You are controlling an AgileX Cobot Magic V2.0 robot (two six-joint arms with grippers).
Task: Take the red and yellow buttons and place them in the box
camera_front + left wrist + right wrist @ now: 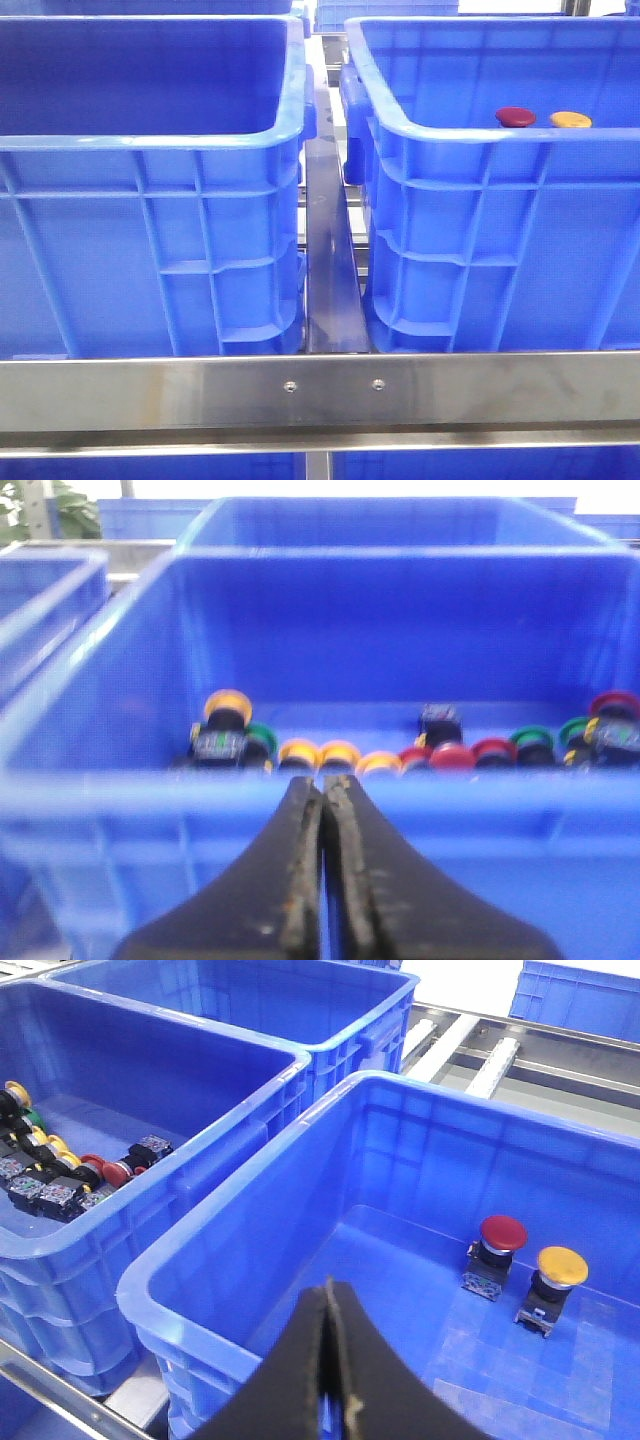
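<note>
1. Crates dominate every view: two big blue ones stand side by side on a metal roller surface (330,290), a narrow gap between them.
2. The right-hand box (480,250) holds the task's pair; in the right wrist view its floor (400,1290) carries only these two.
3. The left-hand crate (150,240) shows no contents from the front, but the left wrist view looks over its near rim (320,790) onto a row of mixed pushbuttons (400,750) along the floor: yellow, red and green caps on dark bodies.
4. The left gripper (324,790) is clenched on nothing, fingers pressed together, poised just outside that crate's near wall and pointing level at it.
5. The right gripper (328,1295) is likewise closed and empty, held above the near rim of the box and angled down into it.
6. The red button (497,1250) stands upright on the box floor, cap up.
7. The yellow button (555,1282) stands just beside it, apart from it, both well clear of the right gripper.
</note>
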